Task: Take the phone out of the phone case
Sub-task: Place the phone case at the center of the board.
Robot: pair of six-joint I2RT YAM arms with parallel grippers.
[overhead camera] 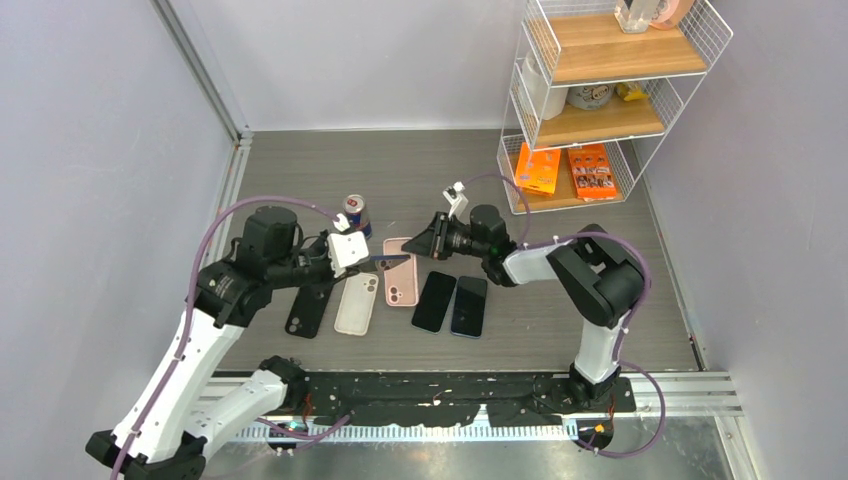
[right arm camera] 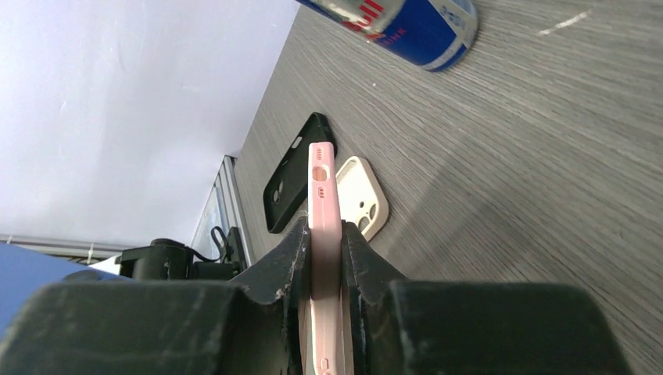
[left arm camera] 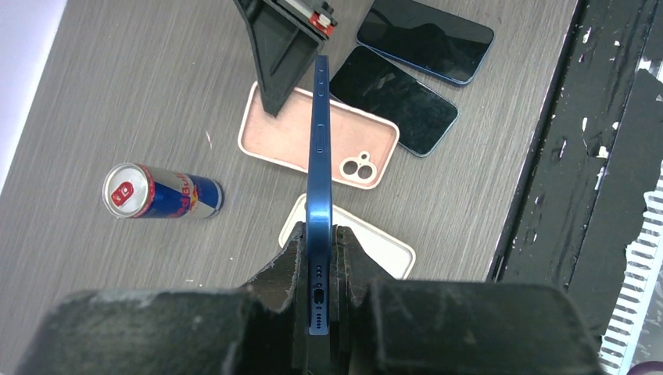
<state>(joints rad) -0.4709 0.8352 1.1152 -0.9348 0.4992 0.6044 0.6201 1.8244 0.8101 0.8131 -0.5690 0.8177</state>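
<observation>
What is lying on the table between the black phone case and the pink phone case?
The white phone case lies between the black case and the pink case. The top view shows this.

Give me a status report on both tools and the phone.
Left tool shut on blue phone, edge-on. Right tool shut on pink case. Phone clear of case. No obstruction seen.
</observation>
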